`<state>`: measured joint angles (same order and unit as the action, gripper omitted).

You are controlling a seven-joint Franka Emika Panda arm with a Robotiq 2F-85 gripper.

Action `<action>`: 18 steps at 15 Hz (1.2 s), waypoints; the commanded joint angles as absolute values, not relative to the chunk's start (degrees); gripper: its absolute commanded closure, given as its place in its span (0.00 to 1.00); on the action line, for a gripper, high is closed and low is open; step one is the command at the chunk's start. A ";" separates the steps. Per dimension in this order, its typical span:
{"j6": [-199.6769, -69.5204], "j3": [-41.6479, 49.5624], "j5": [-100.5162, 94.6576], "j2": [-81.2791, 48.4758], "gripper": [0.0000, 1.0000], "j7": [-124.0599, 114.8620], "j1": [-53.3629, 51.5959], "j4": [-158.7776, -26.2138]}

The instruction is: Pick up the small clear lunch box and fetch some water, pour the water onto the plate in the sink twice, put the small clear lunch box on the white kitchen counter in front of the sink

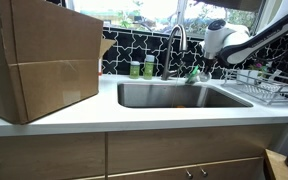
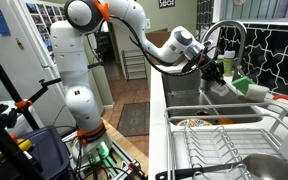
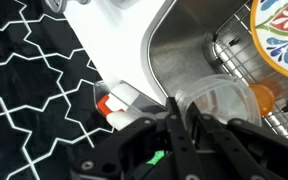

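**A:** How does the claw (image 3: 181,112) stand?

**B:** Pinched together on the near wall of the small clear lunch box (image 3: 222,98), held over the sink (image 3: 174,55), with a patterned plate (image 3: 284,25) near.

**A:** How will it handle?

**B:** Light, thin plastic, likely flexible and slippery when wet. A rim pinch suits it; water adds weight, so keep it level.

Bright daylight from the window (image 1: 149,10) behind the sink (image 1: 179,95) blows out white in an exterior view, the cardboard box (image 1: 39,60) face sits shaded, the steel shows soft glare, and the wrist view goes dark and blurry along its bottom edge.
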<state>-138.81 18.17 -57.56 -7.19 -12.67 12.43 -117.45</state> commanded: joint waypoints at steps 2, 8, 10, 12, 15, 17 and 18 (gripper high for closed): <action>-138.65 17.24 -57.54 -7.21 0.97 -12.54 13.38 -117.29; -136.84 15.06 -73.28 -5.25 0.97 -18.45 11.03 -120.16; -133.87 14.40 -78.43 -4.87 0.97 -21.40 10.67 -121.07; -131.84 13.81 -82.24 -4.51 0.97 -24.10 10.77 -122.36; -129.43 12.94 -87.35 -3.68 0.97 -27.54 10.77 -124.44; -128.07 12.36 -89.85 -3.07 0.97 -29.14 10.71 -125.95; -127.29 12.08 -90.92 -2.71 0.97 -29.86 10.67 -126.70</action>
